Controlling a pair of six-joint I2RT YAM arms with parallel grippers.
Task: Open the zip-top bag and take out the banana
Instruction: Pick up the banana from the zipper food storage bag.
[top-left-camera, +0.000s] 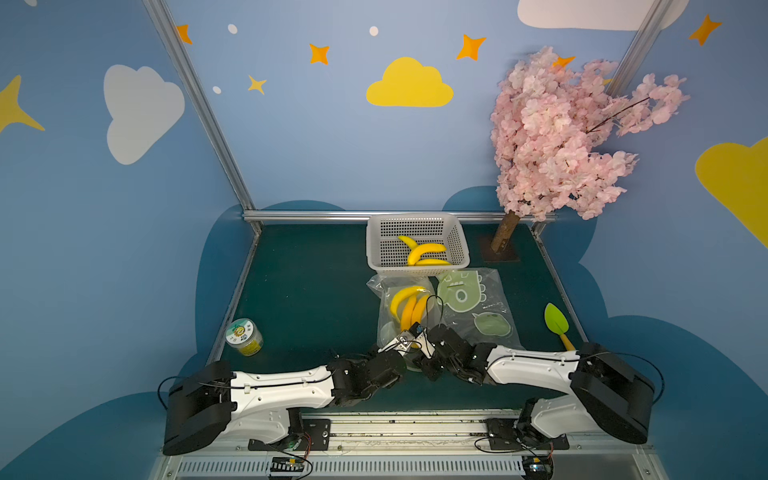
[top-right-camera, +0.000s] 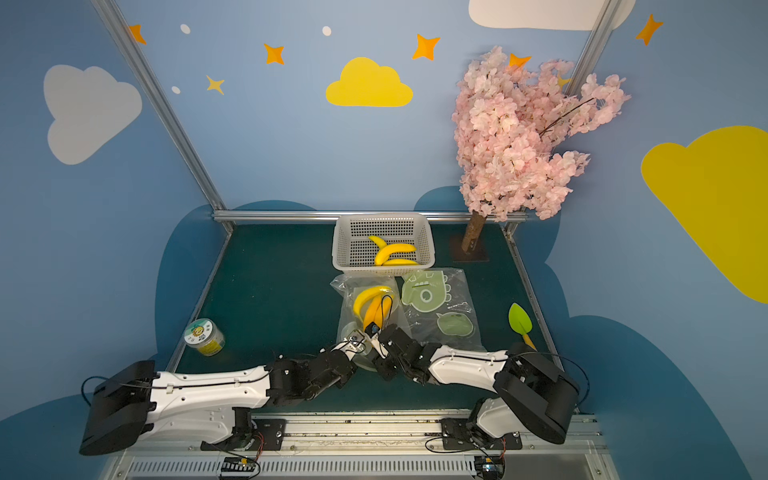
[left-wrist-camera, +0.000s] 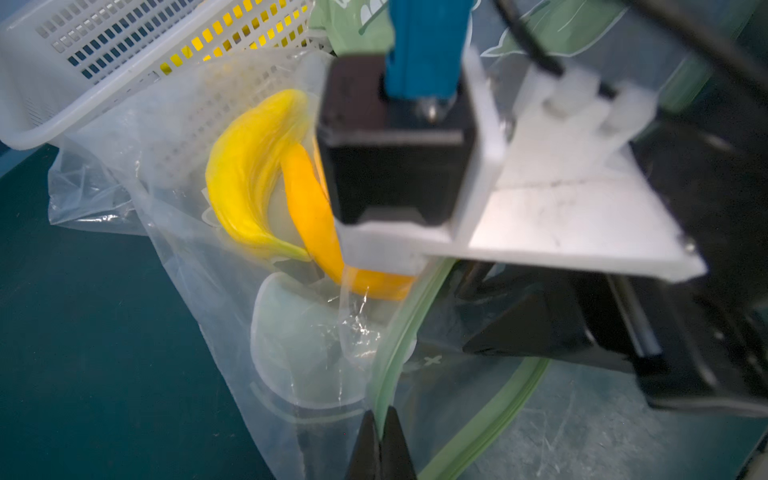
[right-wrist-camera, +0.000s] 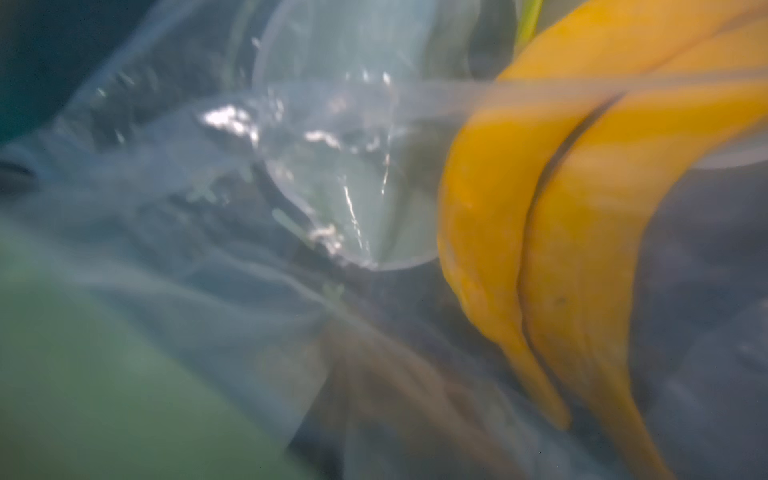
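Note:
A clear zip-top bag (top-left-camera: 390, 328) with a green zip rim (left-wrist-camera: 490, 411) lies mid-table, and yellow bananas (top-left-camera: 409, 305) show through its plastic. My left gripper (left-wrist-camera: 382, 419) is shut on one lip of the rim, at the bag's near end (top-right-camera: 355, 338). My right gripper (top-left-camera: 413, 334) sits at the bag's mouth, beside the left one. Its wrist view is blurred, with plastic film and two bananas (right-wrist-camera: 582, 249) close ahead. The blur hides its jaws. The left wrist view shows a pale banana (left-wrist-camera: 245, 183) and an orange one (left-wrist-camera: 311, 208) inside the bag.
A white basket (top-left-camera: 457, 245) behind the bag holds three bananas (top-left-camera: 426, 251). A second bag printed with green dinosaurs (top-left-camera: 473, 307) lies to the right. A green spatula (top-left-camera: 556, 321) lies far right, a small jar (top-left-camera: 244, 336) far left, and a pink blossom tree (top-left-camera: 552, 137) stands back right.

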